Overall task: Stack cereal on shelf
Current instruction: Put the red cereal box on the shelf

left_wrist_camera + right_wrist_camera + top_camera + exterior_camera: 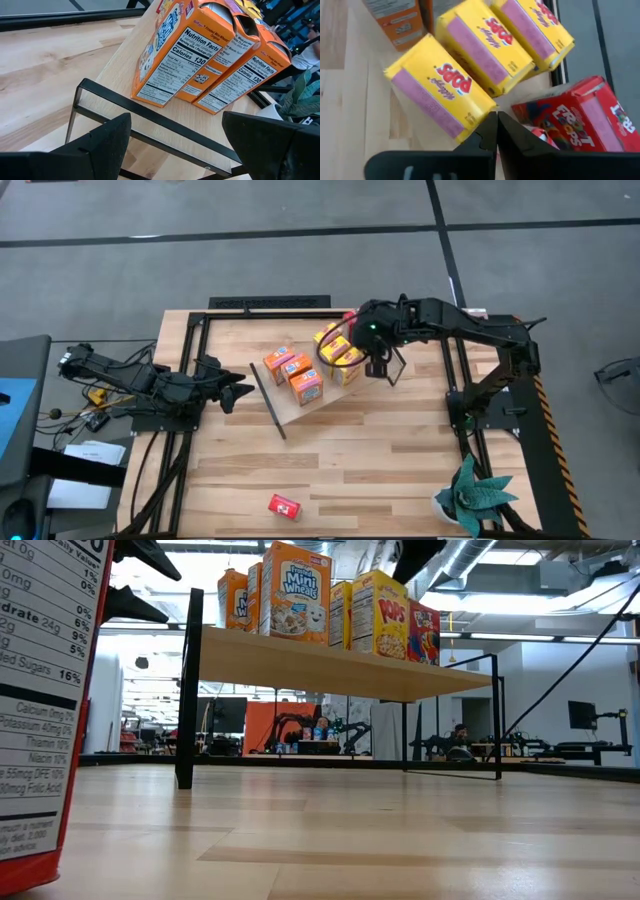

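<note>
Across the pale wooden tabletop [380, 450], the right gripper [375, 365], fingers pressed together, is hovering mid-frame over yellow cardboard cereal boxes [465, 65], seemingly nudging them straight, while the left gripper [238, 392] is waiting spread apart beside the light-wood shelf [283, 412].

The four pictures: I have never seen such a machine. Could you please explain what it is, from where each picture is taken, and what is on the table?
It is a robot with two dark arms at a wooden table. Each arm ends in a two-finger tool.

One camera looks straight down. One sits at table height. One rides on each wrist.

On the table stands a low wooden shelf with black rod frames. Orange, yellow and red cereal boxes stand on it. One red box stands alone near the table's front edge.

The left tool is open, beside the shelf's end, holding nothing. The right tool is over the yellow and red boxes, its fingers closed together, empty.
</note>
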Controlling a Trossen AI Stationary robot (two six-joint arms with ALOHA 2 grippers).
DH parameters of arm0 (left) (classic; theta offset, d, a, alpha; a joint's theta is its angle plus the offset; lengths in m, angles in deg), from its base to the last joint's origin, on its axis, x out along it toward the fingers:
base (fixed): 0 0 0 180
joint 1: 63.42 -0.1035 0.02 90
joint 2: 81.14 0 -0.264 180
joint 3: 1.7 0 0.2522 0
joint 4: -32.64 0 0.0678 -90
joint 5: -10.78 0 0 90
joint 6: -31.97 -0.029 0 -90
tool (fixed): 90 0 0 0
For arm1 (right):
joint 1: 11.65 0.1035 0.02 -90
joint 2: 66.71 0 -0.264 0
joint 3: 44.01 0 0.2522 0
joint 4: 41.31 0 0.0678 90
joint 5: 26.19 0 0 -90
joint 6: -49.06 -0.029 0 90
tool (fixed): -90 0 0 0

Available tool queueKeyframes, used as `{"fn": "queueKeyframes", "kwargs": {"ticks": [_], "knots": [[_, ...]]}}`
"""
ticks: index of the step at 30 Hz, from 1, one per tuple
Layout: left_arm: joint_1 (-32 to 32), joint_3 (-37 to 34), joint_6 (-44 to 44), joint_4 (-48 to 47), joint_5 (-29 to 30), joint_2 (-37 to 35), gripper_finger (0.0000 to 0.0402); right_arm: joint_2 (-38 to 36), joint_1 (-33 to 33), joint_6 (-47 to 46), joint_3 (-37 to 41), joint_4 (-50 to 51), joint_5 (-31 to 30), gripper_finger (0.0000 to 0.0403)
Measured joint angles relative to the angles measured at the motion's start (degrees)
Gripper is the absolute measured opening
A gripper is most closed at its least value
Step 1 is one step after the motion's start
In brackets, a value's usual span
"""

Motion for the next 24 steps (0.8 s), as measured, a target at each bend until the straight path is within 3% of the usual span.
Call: {"fn": "queueKeyframes", "kwargs": {"ticks": [9,15,24], "knots": [[0.01,0.00,0.00,0.00,-0.01,0.00,0.0304,0.00,0.52,-0.54,-0.06,-2.21,-2.49,0.0016],[0.00,-0.02,-0.02,0.80,-2.23,-0.02,0.0304,-1.31,2.96,-2.14,-3.54,-1.54,-4.38,0.0037],[0.02,-0.02,-0.75,1.31,-11.09,-0.02,0.0304,-2.05,15.35,-11.13,-6.86,-3.59,6.03,0.0105]]}}
